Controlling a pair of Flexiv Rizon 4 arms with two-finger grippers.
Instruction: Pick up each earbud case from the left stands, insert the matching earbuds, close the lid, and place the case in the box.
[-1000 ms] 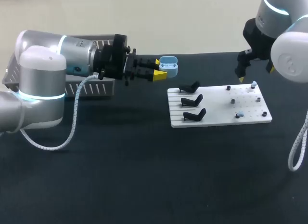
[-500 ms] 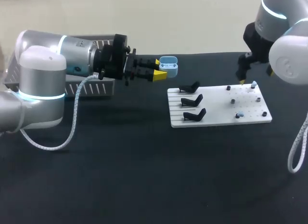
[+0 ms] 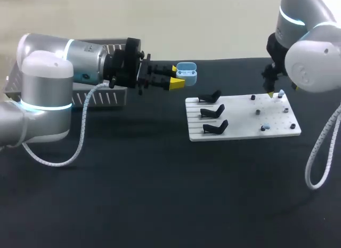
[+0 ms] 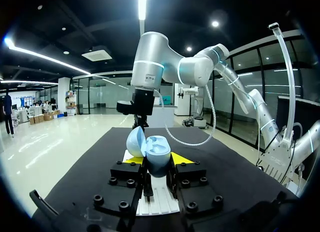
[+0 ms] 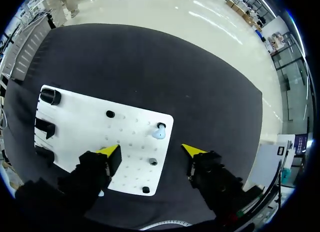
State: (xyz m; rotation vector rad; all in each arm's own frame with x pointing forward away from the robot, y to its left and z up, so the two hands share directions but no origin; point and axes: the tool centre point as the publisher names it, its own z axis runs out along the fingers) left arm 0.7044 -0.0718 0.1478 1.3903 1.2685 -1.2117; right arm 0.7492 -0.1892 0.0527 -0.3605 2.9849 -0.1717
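Observation:
My left gripper (image 3: 176,80) is shut on a light-blue earbud case (image 3: 186,72), held above the table left of the white board (image 3: 242,120) with its lid open. In the left wrist view the case (image 4: 157,155) sits between the yellow tips and its lid (image 4: 135,141) stands up. My right gripper (image 3: 270,92) hangs over the board's far right corner, close to a light-blue earbud (image 3: 281,93). Seen from the right wrist, the gripper (image 5: 151,151) is open and empty, and the earbud (image 5: 159,133) sits on the board just ahead of it.
Three black stands (image 3: 212,110) on the board's left half are empty. Another pale earbud (image 3: 266,128) and small dark pegs (image 3: 257,112) dot the right half. A grey mesh basket (image 3: 101,96) stands at the back left behind my left arm.
My right arm has shifted left and its gripper has come down closer to the board's far right corner. The left arm and the case have not moved.

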